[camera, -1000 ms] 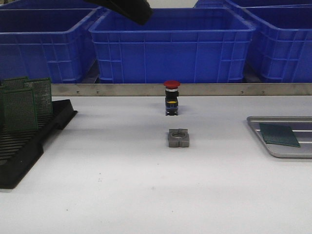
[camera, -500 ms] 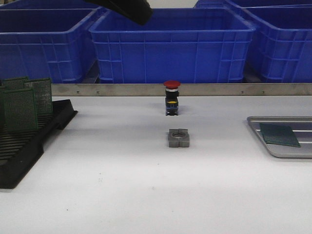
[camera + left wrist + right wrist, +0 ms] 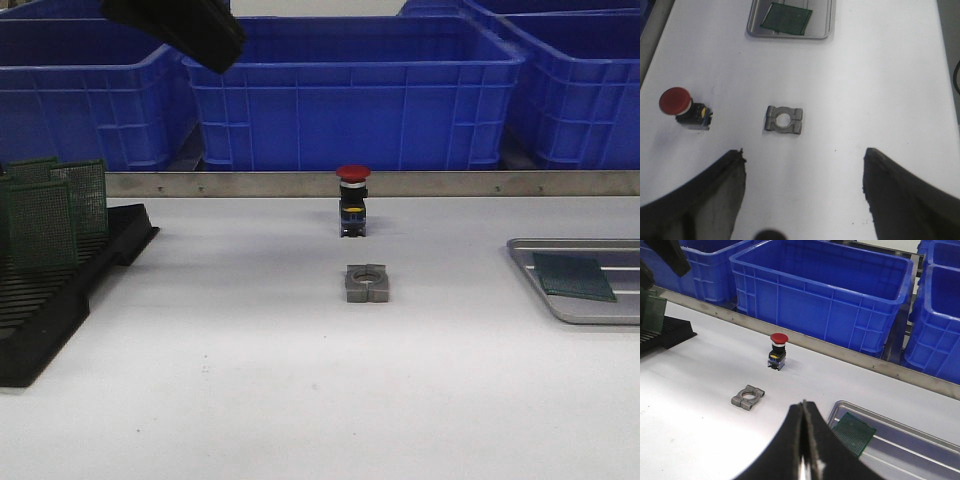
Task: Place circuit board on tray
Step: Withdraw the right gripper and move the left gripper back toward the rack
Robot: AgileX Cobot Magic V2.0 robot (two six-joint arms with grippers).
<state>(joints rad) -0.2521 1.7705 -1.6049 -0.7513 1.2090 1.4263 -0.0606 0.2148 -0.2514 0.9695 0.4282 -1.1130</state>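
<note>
One circuit board [image 3: 854, 432] already lies flat in your tray [image 3: 920, 437], just beside your right gripper [image 3: 805, 440], whose fingers are pressed together on nothing, while your left gripper [image 3: 802, 195] hangs partly open and bare to the left of the grey bracket [image 3: 784, 120].

We see the white surface [image 3: 250, 400] mostly bare across its near half, giving open passage from side to side. Mid-surface stand two small obstacles: a red-capped push button on a black base [image 3: 352, 200], upright, and nearer us a grey metal clamp block with a round hole [image 3: 366, 283], with a gap between them. At the left edge a black slotted rack [image 3: 60, 290] holds upright green perforated boards [image 3: 45, 215]. At the right edge lies the shallow silver-grey metal tray [image 3: 560, 305]. Blue plastic crates [image 3: 350, 90] wall off the far side behind a metal rail [image 3: 450, 183].
</note>
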